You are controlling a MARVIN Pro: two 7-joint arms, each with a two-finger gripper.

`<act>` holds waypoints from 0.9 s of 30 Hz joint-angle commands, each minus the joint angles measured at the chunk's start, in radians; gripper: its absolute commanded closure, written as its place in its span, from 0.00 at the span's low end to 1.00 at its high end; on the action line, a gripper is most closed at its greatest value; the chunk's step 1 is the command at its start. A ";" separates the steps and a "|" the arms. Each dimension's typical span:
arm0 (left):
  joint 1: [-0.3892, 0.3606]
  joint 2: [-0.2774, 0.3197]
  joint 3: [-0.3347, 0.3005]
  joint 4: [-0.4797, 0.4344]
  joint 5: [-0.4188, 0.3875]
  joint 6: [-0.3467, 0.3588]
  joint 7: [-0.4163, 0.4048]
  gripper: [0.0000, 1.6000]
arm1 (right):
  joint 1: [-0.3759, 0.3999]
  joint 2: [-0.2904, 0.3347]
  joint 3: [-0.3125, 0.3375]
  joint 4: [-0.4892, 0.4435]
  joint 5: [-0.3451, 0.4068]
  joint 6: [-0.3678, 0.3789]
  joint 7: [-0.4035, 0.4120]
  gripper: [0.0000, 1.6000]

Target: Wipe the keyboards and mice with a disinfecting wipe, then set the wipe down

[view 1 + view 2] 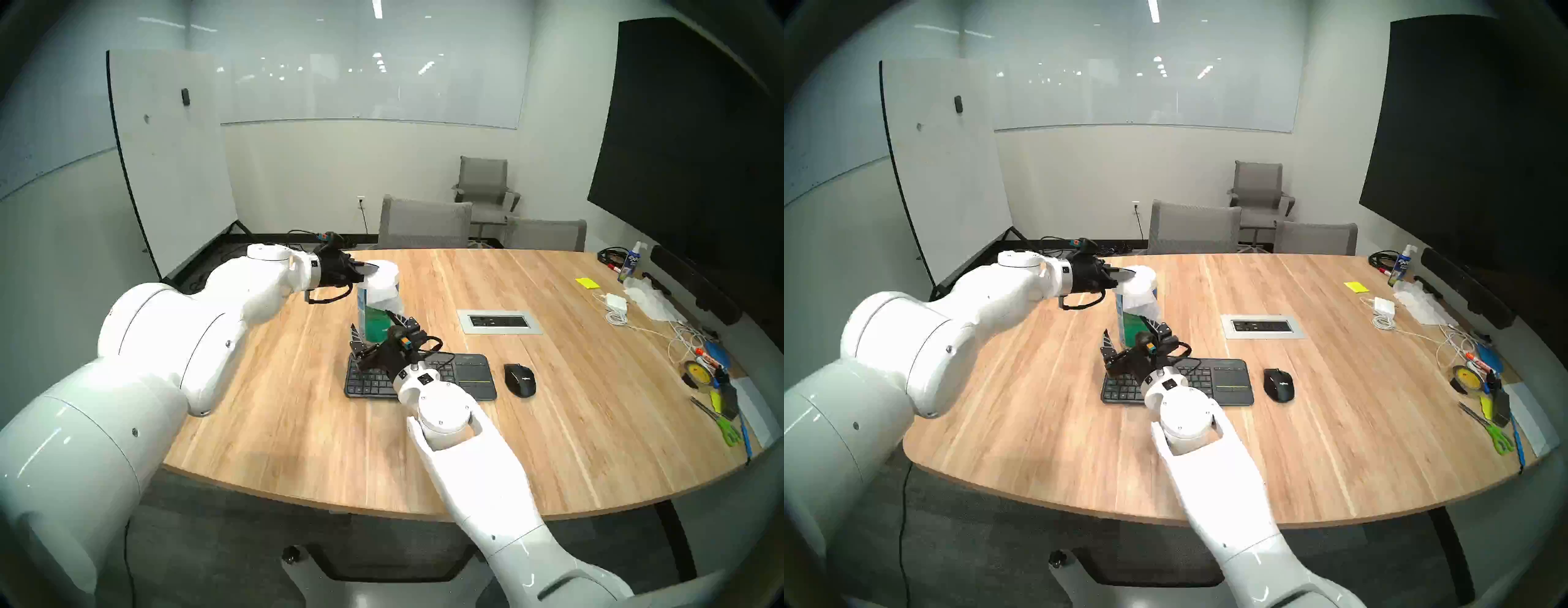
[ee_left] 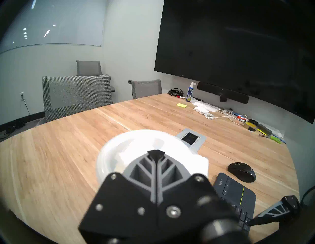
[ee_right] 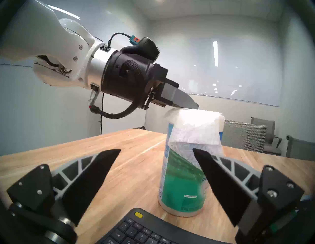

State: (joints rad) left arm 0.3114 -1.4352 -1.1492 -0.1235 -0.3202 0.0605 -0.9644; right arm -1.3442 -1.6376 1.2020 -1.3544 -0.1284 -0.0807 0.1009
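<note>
A white-lidded blue-green canister (image 1: 373, 329) stands on the wooden table (image 1: 297, 424) behind the keyboard. The white disinfecting wipe (image 1: 384, 291) (image 3: 194, 129) is draped over its lid and down its right side. My left gripper (image 1: 373, 267) (image 2: 156, 152) reaches in level from the left, shut, its tips sunk in the wipe at the lid's middle. The dark-grey keyboard (image 1: 471, 373) (image 3: 136, 230) lies partly under my right wrist. My right gripper (image 3: 156, 149) hovers over the keyboard's far left corner, open and empty, its right finger beside the canister. The black mouse (image 1: 519, 380) (image 2: 242, 172) sits right of the keyboard.
A grey outlet panel (image 1: 499, 322) is set into the table behind the keyboard. Along the right edge lie a spray bottle (image 1: 632, 259), yellow notes (image 1: 587, 282), a tissue heap (image 1: 649, 297), a charger with cables (image 1: 615, 301), tape (image 1: 695, 373) and scissors (image 1: 721, 424). Grey chairs (image 1: 424, 225) line the far side.
</note>
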 commanded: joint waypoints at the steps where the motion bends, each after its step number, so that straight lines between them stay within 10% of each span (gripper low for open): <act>1: -0.018 -0.004 0.001 -0.008 0.001 0.000 0.000 1.00 | 0.068 -0.037 0.002 0.018 -0.004 -0.033 -0.034 0.00; 27: -0.018 -0.004 0.000 -0.008 0.001 0.000 0.000 1.00 | 0.249 -0.066 0.059 0.307 -0.001 -0.149 -0.053 0.00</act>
State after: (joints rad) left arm 0.3115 -1.4355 -1.1495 -0.1235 -0.3202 0.0600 -0.9643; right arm -1.1627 -1.6793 1.2623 -1.0597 -0.1409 -0.1760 0.0383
